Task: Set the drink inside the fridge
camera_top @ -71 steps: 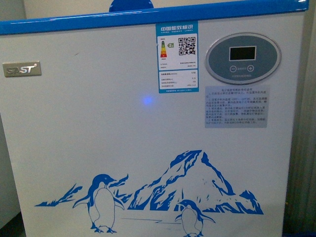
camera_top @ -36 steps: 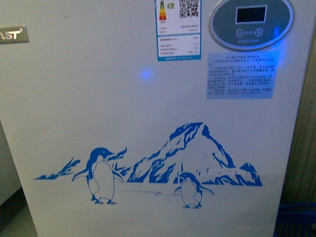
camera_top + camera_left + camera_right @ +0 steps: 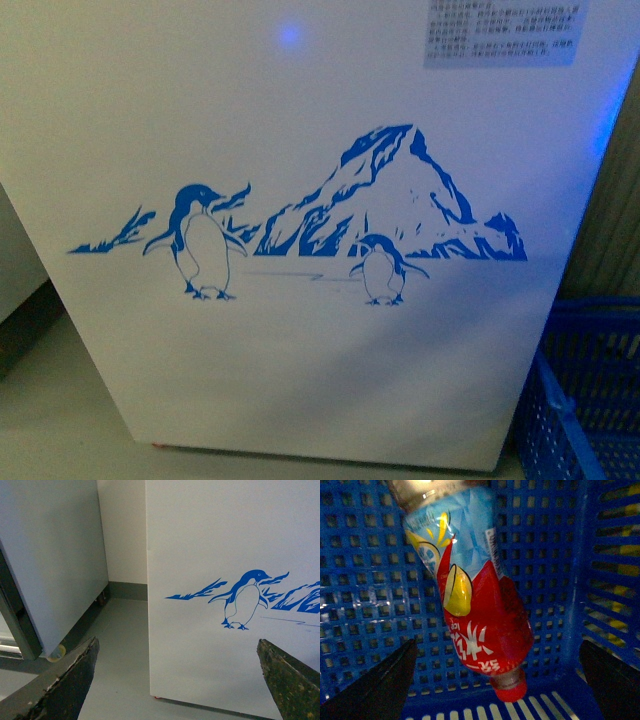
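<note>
Fridge [image 3: 300, 120] front fills the view, standing on grey floor [image 3: 120, 645] beside a grey cabinet [image 3: 55, 555]. Drink [image 3: 475, 605] lies in the blue basket [image 3: 365, 580], right tool [image 3: 497, 650] spread wide over it; left tool [image 3: 176, 647] wide, empty.

The front camera is facing the fridge [image 3: 300, 380] from close up and tilting downward, taking in its lower white panel, the floor [image 3: 60, 420] and a corner of the blue basket [image 3: 580, 400]. The left wrist camera is looking out low between the left fingers [image 3: 65, 685] at the fridge's left corner, sharing the larger penguin [image 3: 200, 240] with the front view. The right wrist camera is pointing down into that basket, hanging very near the drink [image 3: 475, 605].
</note>
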